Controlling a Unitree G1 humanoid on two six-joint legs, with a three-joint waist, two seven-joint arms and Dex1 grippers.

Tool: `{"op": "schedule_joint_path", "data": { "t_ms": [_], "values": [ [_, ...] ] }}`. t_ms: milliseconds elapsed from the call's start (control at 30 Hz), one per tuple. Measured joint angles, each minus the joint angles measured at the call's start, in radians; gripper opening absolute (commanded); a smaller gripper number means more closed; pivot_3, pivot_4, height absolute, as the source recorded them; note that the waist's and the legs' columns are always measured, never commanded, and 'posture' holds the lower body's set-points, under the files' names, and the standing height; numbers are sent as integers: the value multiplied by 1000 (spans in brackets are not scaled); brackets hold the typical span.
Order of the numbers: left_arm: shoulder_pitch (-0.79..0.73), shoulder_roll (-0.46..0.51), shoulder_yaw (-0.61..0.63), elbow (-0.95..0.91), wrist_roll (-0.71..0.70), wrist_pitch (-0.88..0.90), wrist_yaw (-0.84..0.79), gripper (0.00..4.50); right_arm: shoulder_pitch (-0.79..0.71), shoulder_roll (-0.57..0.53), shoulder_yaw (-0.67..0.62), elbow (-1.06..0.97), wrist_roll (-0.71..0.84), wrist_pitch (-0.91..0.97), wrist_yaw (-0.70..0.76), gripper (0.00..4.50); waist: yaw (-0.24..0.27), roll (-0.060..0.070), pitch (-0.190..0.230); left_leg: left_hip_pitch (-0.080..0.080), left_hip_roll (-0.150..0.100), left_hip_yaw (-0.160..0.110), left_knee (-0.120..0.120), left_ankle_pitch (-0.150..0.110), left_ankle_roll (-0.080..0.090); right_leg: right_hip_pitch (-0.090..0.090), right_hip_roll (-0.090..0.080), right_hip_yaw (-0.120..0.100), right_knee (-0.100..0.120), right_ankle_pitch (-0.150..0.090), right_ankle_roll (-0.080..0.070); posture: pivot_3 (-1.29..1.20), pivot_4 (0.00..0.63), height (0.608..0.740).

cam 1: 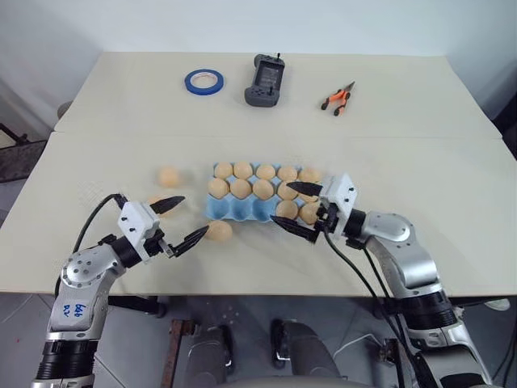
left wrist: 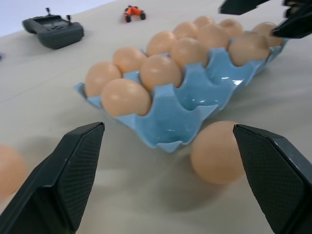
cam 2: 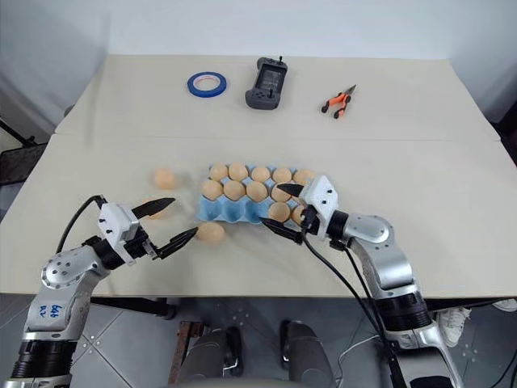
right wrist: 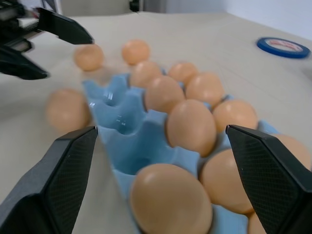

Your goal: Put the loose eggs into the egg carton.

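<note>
Egg carton [cam 1: 242,208] mostly full of eggs [cam 1: 241,188] — three near cups bare — both grippers [cam 1: 180,219] [cam 1: 294,208] wide open, empty.

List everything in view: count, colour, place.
egg carton: 1, light blue, table centre; near row's left cups empty
eggs in carton: 12, tan-brown; far and middle rows full, two at near row's right end
loose eggs: 3, tan-brown, on the table left of the carton; one at its near left corner, one partly hidden behind the left gripper
tape ring: 1, blue, far left
handheld controller: 1, dark grey, far centre
pliers: 1, orange handles, far right
table: 1, beige
left gripper: open, empty, beside the loose eggs
right gripper: open, empty, over the carton's right end
</note>
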Motion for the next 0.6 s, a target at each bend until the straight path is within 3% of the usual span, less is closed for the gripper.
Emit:
{"op": "schedule_joint_path", "data": {
  "t_ms": [167,300,600],
  "values": [
    [43,13,41,-5,-5,11,4,4500,111,-110,-113,-13,113,-46,158,4461,2,0,0,0,0,0,0,0,0,1,0,0,-1,0,0,0,150,740],
    [91,42,67,-6,-16,14,-17,4500,168,-183,-147,34,119,-121,259,4461,-5,0,0,0,1,1,0,0,0,1,2,0,-4,0,0,0,150,740],
    [243,112,183,-26,-63,24,-93,4500,166,-191,-177,126,88,-271,305,4461,-12,0,0,0,1,0,-2,-1,-1,1,2,0,-8,-1,-1,0,150,740]
  ]
}}
